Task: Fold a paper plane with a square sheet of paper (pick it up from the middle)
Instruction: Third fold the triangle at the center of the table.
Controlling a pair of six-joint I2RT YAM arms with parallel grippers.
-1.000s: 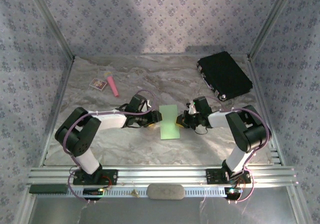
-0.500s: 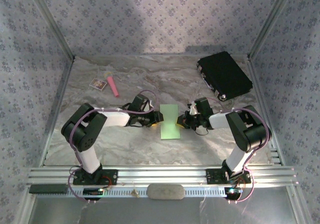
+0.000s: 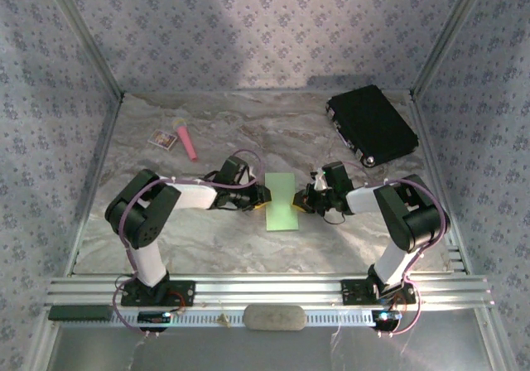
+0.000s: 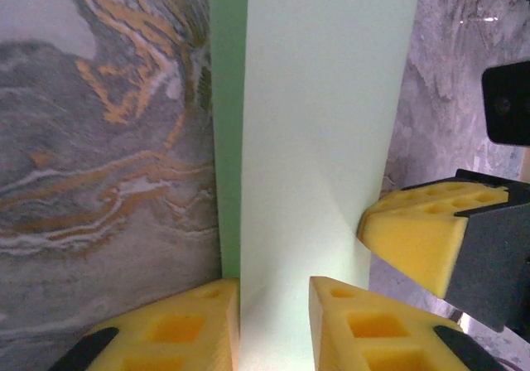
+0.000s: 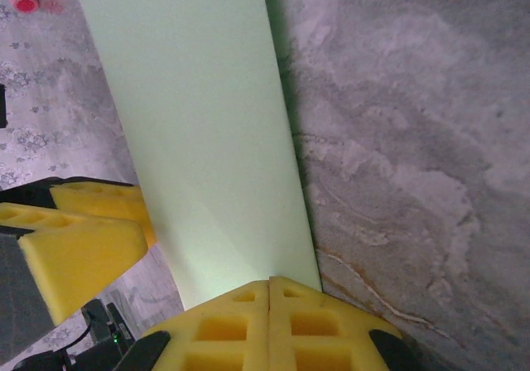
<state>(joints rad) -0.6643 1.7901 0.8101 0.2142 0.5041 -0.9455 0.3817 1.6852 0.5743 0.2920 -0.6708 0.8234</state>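
The square sheet of paper (image 3: 281, 201), lime green and folded into a narrow upright rectangle, lies in the middle of the marble table. My left gripper (image 3: 261, 197) is at its left edge. In the left wrist view the paper (image 4: 323, 98) runs up between that gripper's (image 4: 273, 284) yellow fingers, which stand a small gap apart. A darker lower layer shows along the paper's left side. My right gripper (image 3: 302, 199) is at the right edge. Its fingers (image 5: 270, 281) are pressed together on the edge of the paper (image 5: 199, 122).
A pink stick (image 3: 186, 139) and a small white card (image 3: 163, 139) lie at the back left. A black case (image 3: 371, 124) sits at the back right. Patterned walls close in the table on three sides, and an aluminium rail runs along the near edge.
My left gripper's jaws have narrowed around the paper's left edge, and the left arm has drawn in slightly. The right gripper and the paper have stayed put.
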